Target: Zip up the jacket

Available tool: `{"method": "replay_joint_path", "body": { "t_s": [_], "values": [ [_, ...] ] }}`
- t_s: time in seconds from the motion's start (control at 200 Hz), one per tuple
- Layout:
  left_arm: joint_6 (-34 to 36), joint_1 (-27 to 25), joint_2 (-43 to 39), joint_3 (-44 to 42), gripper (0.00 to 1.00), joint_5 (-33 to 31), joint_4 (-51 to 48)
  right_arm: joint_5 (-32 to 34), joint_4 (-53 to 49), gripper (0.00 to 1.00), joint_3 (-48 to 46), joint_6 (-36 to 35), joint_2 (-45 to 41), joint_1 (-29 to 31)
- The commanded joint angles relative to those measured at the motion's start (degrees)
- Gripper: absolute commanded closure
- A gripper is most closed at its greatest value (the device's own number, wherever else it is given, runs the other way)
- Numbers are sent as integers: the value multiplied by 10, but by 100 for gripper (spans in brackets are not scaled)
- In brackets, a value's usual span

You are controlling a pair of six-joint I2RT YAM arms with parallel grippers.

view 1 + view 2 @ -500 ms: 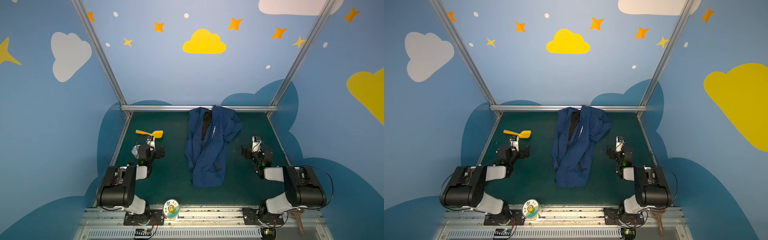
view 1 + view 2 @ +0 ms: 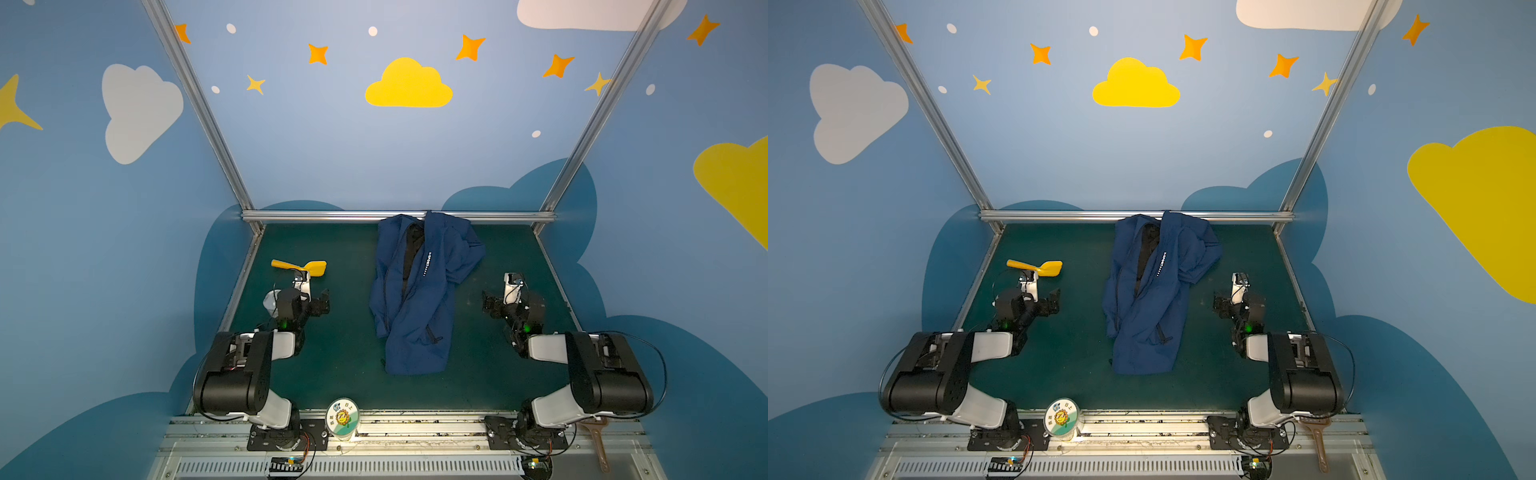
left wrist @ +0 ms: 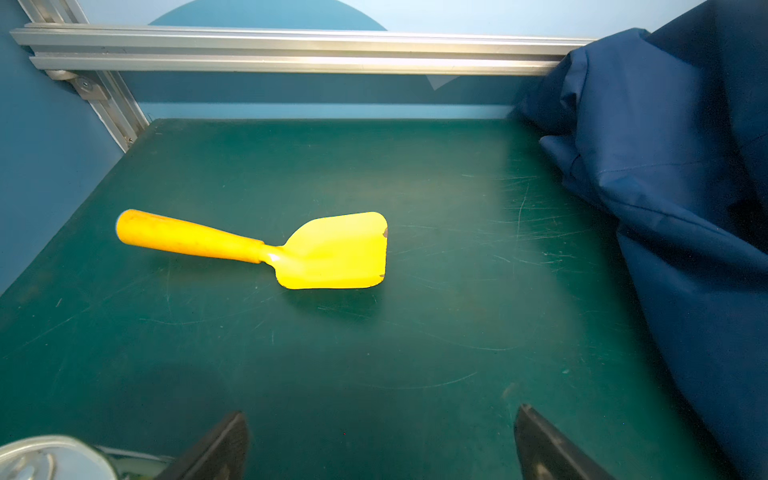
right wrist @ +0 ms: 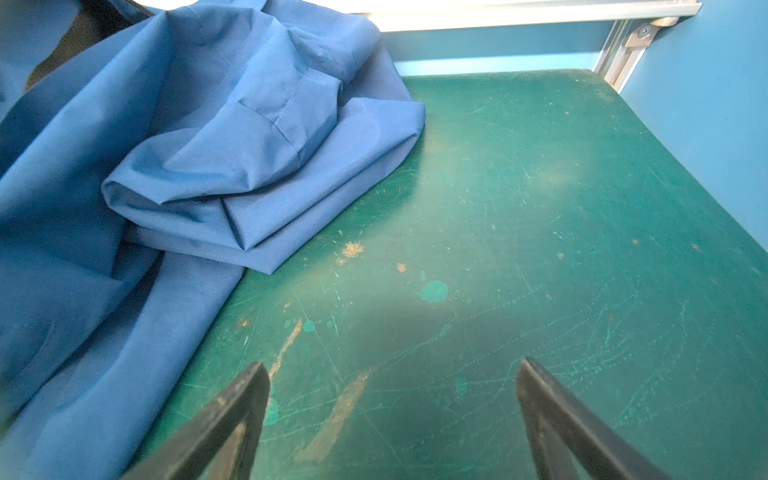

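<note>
The navy-blue jacket (image 2: 419,299) (image 2: 1150,307) lies crumpled lengthwise in the middle of the green table, its collar end against the back rail. The front gapes at the top and shows black lining (image 2: 411,249) beside white lettering (image 2: 428,264). A dark pocket zipper (image 2: 430,334) shows lower down. My left gripper (image 2: 321,304) (image 3: 381,411) hovers open to the left of the jacket (image 3: 681,187), holding nothing. My right gripper (image 2: 490,305) (image 4: 392,362) stands open to the right of it, over bare mat, with a folded sleeve (image 4: 257,174) ahead to the left.
A yellow toy shovel (image 2: 307,267) (image 3: 291,249) lies just beyond the left gripper. A round tin (image 2: 342,417) stands on the front rail. A brown brush (image 2: 596,436) lies at the front right. An aluminium rail (image 2: 324,216) closes the back edge. A white round object (image 3: 50,457) sits beside the left gripper.
</note>
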Motion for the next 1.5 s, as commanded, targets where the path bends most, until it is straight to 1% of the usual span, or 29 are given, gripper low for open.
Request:
{"method": "replay_joint_path", "body": {
  "t_s": [0.0,0.431,0.481,0.521,0.571,0.631,0.686,0.721,0.786,0.826,0.916,0.956,1.046,1.121,1.171,1.267,1.317,1.392,1.497],
  "values": [
    [1,0,3,1,1,-3,4,-6,12,7,12,-3,6,-2],
    [3,5,-2,10,1,12,12,-7,17,7,9,-4,5,-2],
    [2,3,-29,42,1,2,-69,1,14,7,12,-8,-9,3],
    [-2,3,-54,78,1,-4,-157,31,-60,7,32,-5,-46,12],
    [-31,3,-82,127,1,-21,-261,78,-219,7,83,21,-96,26],
    [-63,3,-112,181,1,-33,-378,83,-371,7,140,53,-135,36],
    [-83,3,-133,214,1,-16,-460,97,-484,7,198,81,-159,55],
    [-109,1,-146,230,1,-6,-505,101,-556,7,227,98,-172,71],
    [-168,-1,-174,238,1,27,-560,102,-649,7,268,129,-192,114],
    [-208,-3,-193,232,1,55,-583,100,-697,8,292,151,-202,153],
    [-300,-10,-235,195,1,119,-594,117,-790,8,347,208,-205,255],
    [-328,-14,-252,173,1,160,-586,126,-820,9,370,237,-195,300],
    [-388,-22,-280,123,1,217,-564,133,-863,11,421,290,-148,393],
    [-430,-22,-294,75,1,277,-512,137,-891,14,473,322,-85,453],
    [-453,-22,-299,55,1,298,-500,140,-910,15,509,330,-36,484],
    [-481,-25,-305,32,1,327,-495,144,-950,20,583,345,61,522],
    [-484,-25,-311,25,1,337,-501,133,-961,24,618,350,107,533],
    [-485,-24,-324,18,1,335,-518,116,-964,28,658,353,162,545],
    [-505,-23,-343,-4,1,334,-510,104,-976,34,710,353,222,554]
  ]
}}
